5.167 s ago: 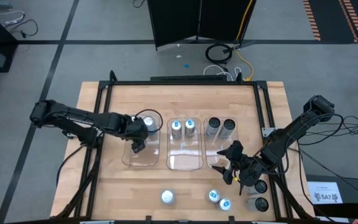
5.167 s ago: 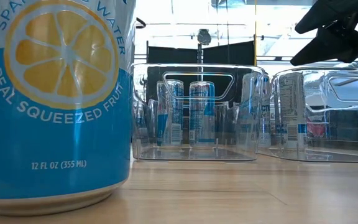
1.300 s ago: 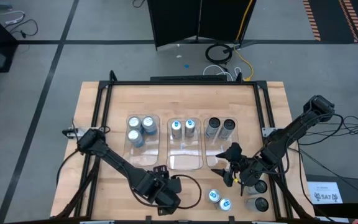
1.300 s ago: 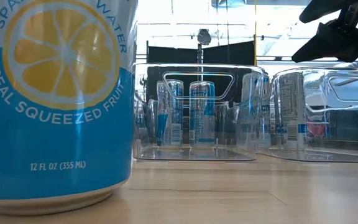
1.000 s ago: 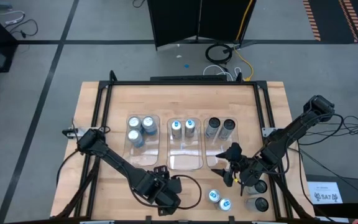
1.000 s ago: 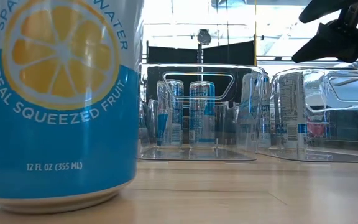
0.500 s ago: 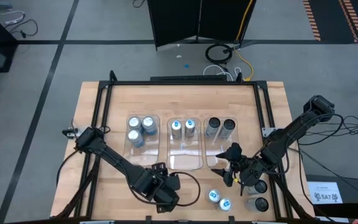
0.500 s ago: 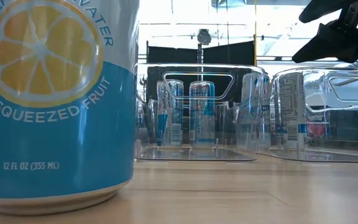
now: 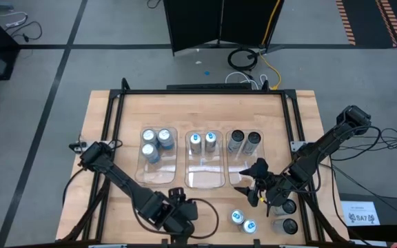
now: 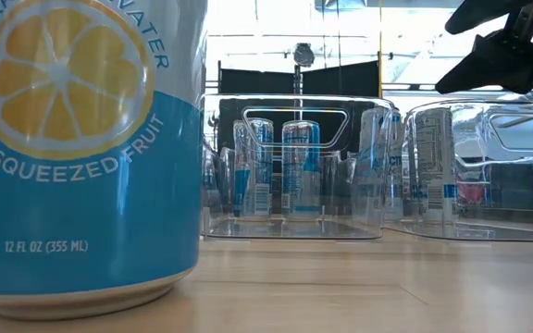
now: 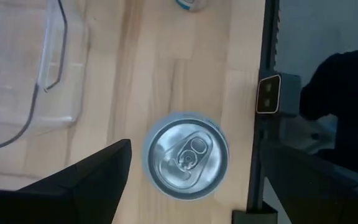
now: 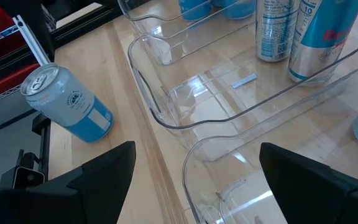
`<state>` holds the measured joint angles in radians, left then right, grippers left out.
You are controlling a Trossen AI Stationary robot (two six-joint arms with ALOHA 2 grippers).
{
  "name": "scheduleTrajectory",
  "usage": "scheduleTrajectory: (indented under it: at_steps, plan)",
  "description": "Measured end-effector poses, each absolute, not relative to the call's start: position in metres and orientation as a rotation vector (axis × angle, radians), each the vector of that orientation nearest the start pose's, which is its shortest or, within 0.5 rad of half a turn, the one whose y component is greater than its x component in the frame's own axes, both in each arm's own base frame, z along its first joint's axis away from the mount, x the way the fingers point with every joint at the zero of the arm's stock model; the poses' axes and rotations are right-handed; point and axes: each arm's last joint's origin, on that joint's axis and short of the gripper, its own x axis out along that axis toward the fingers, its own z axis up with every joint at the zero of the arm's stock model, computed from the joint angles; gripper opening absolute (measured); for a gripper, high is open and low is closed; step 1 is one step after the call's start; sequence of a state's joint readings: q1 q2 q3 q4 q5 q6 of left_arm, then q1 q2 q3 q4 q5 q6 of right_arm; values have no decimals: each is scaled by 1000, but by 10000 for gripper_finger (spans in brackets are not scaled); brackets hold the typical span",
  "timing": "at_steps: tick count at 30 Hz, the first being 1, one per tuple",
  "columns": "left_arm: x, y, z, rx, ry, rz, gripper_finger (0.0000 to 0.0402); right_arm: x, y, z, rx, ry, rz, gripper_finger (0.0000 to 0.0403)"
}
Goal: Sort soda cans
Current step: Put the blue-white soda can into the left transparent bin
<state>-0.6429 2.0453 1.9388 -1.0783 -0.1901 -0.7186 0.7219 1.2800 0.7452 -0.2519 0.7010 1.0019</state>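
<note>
The left tool (image 11: 185, 186) sits straight above the upright lemon sparkling water can (image 11: 186, 155) at the tabletop's near edge, fingers spread wide either side, gripping nothing. The right tool (image 9: 257, 184) is farther right, open and empty too.

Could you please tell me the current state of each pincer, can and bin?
Left pincer: open, over the front can.
Right pincer: open, empty, by the right bin.
Front can: upright, ungripped.
Left bin: three cans inside.
Middle bin: two cans inside.
Right bin: two dark cans inside.
</note>
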Motion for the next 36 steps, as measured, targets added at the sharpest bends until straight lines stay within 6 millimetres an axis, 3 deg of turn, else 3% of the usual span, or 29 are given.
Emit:
scheduleTrajectory:
  at_steps: [12,22,30,36]
  plan:
    - [342,-251,256,-117,1181,49,364,199,151,220,467,529,-270,336]
    - [342,-250,252,-105,1174,64,364,199,151,220,466,530,-270,336]
    - [348,-255,229,-45,1197,108,364,199,151,220,466,530,-270,336]
    - [348,-255,227,-42,1207,107,364,199,151,220,466,530,-270,336]
